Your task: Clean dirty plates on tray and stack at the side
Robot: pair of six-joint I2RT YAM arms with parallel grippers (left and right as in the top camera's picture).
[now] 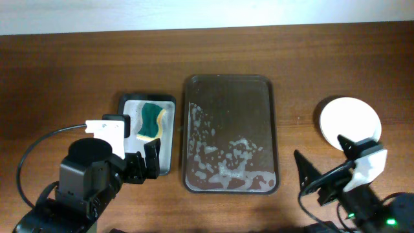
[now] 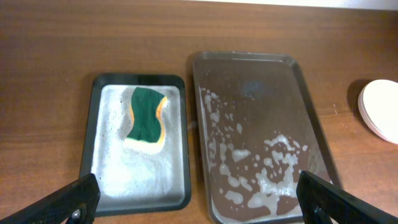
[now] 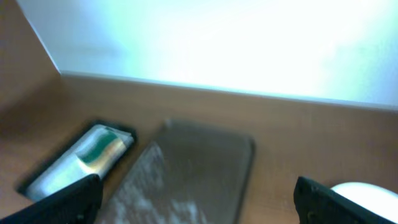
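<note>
The table [image 1: 65,71] is dark brown wood, running back to a pale wall [image 1: 194,13]. In the middle lies the tray [image 1: 272,129], with no plate on it, only suds [image 1: 233,165] scattered over its near half. The plates [image 1: 349,120] sit stacked on the bare wood to the right of the tray, apart from it, a white one on top. My left wrist view shows layered rims at the stack's edge, but I cannot count them.

My left gripper [image 1: 143,163] hangs over the near end of the small tray [image 1: 126,100], where the sponge [image 1: 152,120] lies in foam. Its fingers are spread wide and hold nothing. My right gripper [image 1: 318,150] is just as wide and empty, hovering near the stack on its tray side.

I judge the job close to finished. If a plate needs straightening, I expect it to be stiff and light, but slick from soap and liable to chip. I would pinch it at the raised rim, one finger under and one over, and lift slowly so it does not slide out.
</note>
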